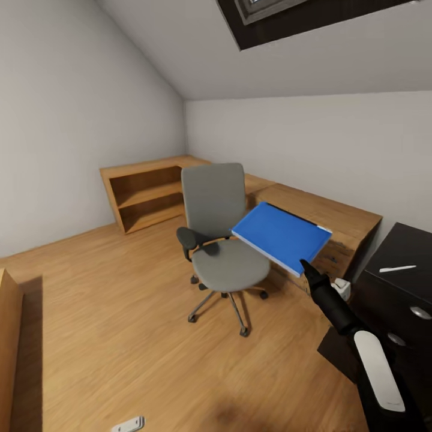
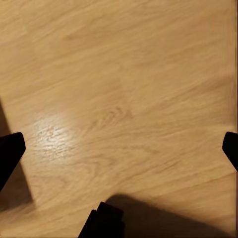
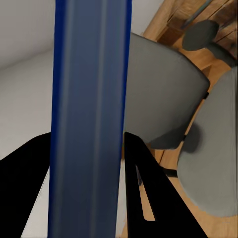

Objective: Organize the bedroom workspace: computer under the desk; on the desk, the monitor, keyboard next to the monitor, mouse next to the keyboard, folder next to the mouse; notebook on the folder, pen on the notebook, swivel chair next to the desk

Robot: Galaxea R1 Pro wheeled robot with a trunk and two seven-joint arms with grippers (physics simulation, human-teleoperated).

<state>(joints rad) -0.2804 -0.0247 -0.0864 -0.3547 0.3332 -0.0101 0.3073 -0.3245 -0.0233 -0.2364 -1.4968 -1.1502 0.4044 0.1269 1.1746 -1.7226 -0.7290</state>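
Note:
The bright-blue folder hangs tilted in the air just right of the swivel chair, above the seat's right edge. My right gripper holds its near corner from below. In the right wrist view the folder's edge runs between the two black fingers, so my right gripper is shut on it, with the grey chair behind. The black desk shows at the far right, and the whitish pen lies on its top. My left gripper is open over bare wooden floor.
A wooden shelf unit and a long wooden dresser line the far walls behind the chair. A small pale object lies on the floor near me. Another wooden piece stands at the left edge. Open floor lies left of the chair.

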